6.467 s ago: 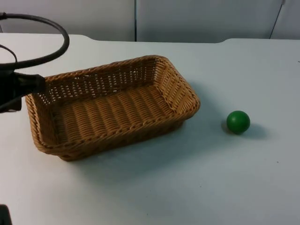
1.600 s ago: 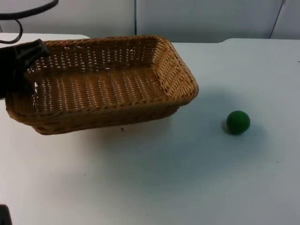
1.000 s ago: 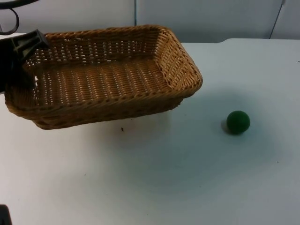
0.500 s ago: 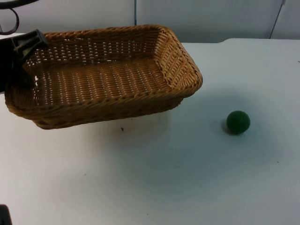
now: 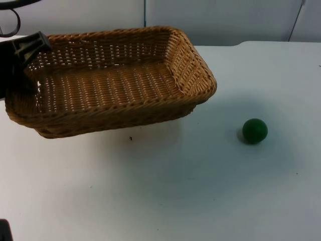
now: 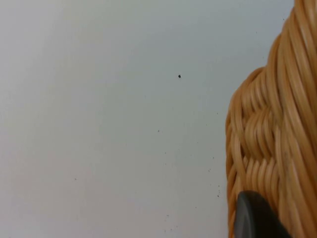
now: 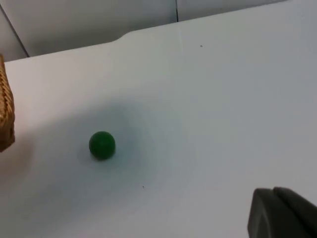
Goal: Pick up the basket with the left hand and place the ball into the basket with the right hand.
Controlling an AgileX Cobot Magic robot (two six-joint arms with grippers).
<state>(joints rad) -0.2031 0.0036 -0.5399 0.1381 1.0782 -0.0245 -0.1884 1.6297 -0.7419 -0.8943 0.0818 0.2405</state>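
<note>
My left pincer is clenched on the short rim of the basket at the upper left of the top view, and the basket hangs lifted off the counter, tilted a little, with its shadow lying on the white surface beneath. I judge the first half of the job done: the basket is up and held. It is empty inside.

What is left is all of the ball work. The green ball sits on the counter at the right of the top view, well apart from the basket and untouched. My right arm waits: its wrist view looks down on the ball from some way off, with one black fingertip at the frame's edge, and my right pincer is clenched on nothing. It has yet to reach the ball, take it, and carry it over the basket.

The top view gives me the whole layout: basket, ball and the gap between them. My left wrist view gives what that one cannot, the woven rim close up with my black fingertip pressed against it and bare counter far below. The right wrist view adds the ball's open surroundings and a sliver of basket edge.
</note>
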